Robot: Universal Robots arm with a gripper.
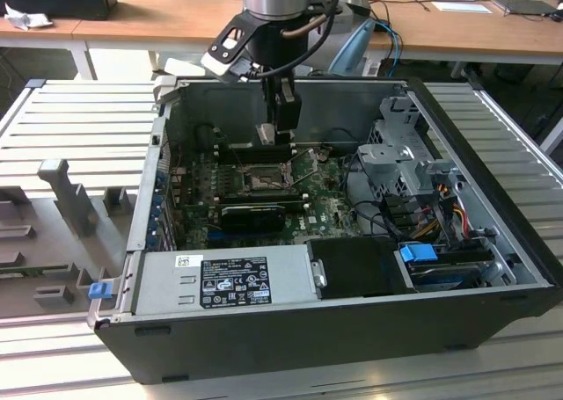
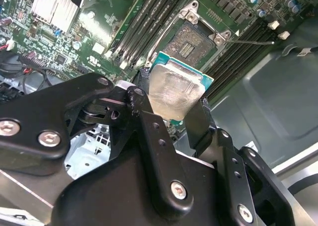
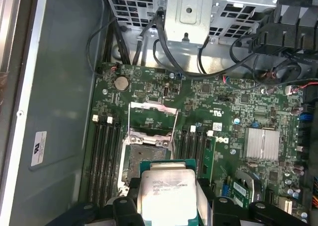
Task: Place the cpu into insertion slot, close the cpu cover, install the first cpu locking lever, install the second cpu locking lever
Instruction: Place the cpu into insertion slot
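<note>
While the pincer [image 2: 173,101] hangs over the green board [image 3: 208,102], it is closed tight on two edges of the cpu [image 3: 166,193] — silvery top showing — held above and just beside the insertion slot [image 3: 149,150], not yet seated.

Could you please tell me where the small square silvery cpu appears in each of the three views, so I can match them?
Exterior view: the small flat square silvery-grey cpu hangs in the black fingers above the green motherboard.
Second wrist view: the cpu is clamped between both fingers.
First wrist view: the cpu sits between the fingers.
Shared landmark: the silvery-framed square insertion slot, empty, just beyond the cpu in both wrist views.
</note>
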